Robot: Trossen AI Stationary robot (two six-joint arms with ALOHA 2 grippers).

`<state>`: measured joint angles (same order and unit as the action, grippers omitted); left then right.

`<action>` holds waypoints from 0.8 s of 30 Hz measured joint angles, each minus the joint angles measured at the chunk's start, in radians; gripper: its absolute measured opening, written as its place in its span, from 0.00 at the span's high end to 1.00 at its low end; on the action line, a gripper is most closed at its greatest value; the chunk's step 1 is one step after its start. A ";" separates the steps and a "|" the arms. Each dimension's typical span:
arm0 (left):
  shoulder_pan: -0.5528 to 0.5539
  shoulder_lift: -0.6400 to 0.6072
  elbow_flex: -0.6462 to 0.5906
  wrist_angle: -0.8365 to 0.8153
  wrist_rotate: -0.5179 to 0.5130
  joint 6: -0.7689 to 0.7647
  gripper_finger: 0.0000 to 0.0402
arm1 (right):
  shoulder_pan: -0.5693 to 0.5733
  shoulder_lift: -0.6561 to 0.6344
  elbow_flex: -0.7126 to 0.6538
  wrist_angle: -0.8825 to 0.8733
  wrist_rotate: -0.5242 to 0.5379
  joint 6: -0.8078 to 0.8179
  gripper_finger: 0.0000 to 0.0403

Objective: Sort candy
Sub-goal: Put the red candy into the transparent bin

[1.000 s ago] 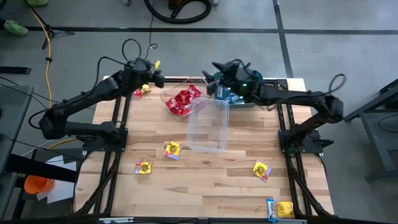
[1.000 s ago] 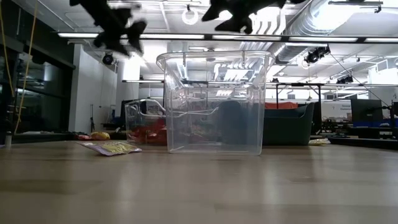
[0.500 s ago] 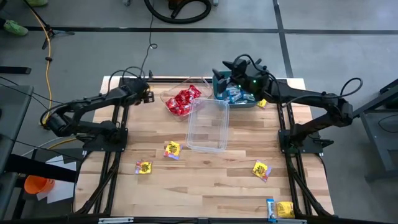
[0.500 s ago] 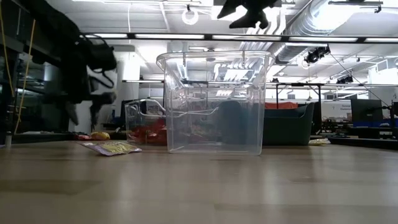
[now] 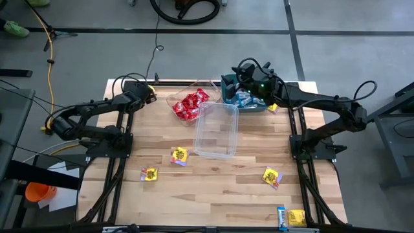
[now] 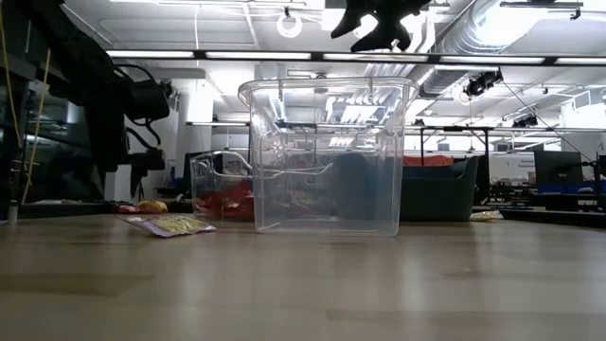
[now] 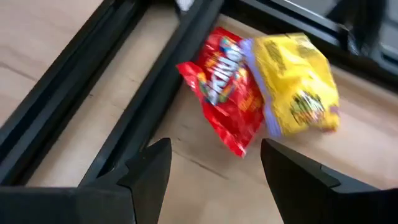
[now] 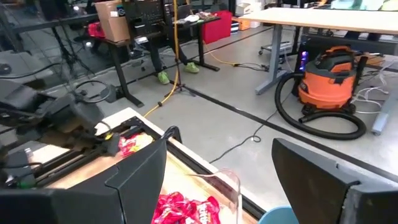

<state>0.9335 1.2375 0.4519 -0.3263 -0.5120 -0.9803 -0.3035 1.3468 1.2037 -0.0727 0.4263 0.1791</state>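
A red candy packet (image 7: 227, 87) and a yellow one (image 7: 298, 84) lie flat on the wood at the table's far left corner, beside a black frame rail (image 7: 124, 106). My left gripper (image 7: 214, 171) stands open just above and short of them, slanting down, touching nothing. My right gripper (image 5: 241, 71) is open, held high over the teal bin (image 5: 228, 84), which holds light blue candy (image 5: 244, 98). Red candy (image 5: 189, 103) fills a clear tub. Loose yellow packets (image 5: 179, 155) (image 5: 150, 173) (image 5: 272, 177) lie on the table.
An empty clear tub (image 5: 217, 129) stands mid-table. A yellow packet (image 5: 296, 218) and a blue one (image 5: 281, 217) lie at the near right corner, another yellow one (image 5: 272, 107) by the teal bin. Black frame rails (image 5: 123, 136) (image 5: 299, 139) run along both sides.
My left gripper has dropped from high above the far left corner down to just over the red and yellow packets, rolling and tipping downward as it went. It stays open. My right gripper has shifted a little toward the table's right, over the teal bin.
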 joint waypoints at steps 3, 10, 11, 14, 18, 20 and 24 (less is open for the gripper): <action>0.025 0.038 0.000 0.045 0.016 -0.035 0.41 | 0.000 0.000 0.000 -0.002 -0.016 0.000 0.28; 0.056 0.137 0.000 0.159 0.067 -0.066 0.41 | 0.003 0.000 0.000 -0.017 -0.017 0.004 0.28; 0.056 0.148 0.000 0.172 0.075 -0.071 0.41 | 0.003 0.000 0.000 -0.018 -0.018 0.005 0.28; 0.055 0.179 0.002 0.188 0.068 -0.091 0.43 | 0.003 0.000 0.000 -0.024 -0.027 0.023 0.28; 0.044 0.196 0.003 0.179 0.042 -0.114 0.58 | 0.003 0.000 0.000 -0.030 -0.041 0.031 0.28; 0.022 0.197 0.003 0.150 0.011 -0.137 0.70 | 0.003 0.000 0.000 -0.035 -0.053 0.032 0.28; -0.010 0.179 -0.006 0.103 -0.003 -0.161 0.95 | 0.003 0.000 0.000 -0.044 -0.058 0.055 0.28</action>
<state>0.9238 1.4170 0.4457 -0.2237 -0.5155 -1.1417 -0.3004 1.3472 1.2037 -0.1170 0.3687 0.2346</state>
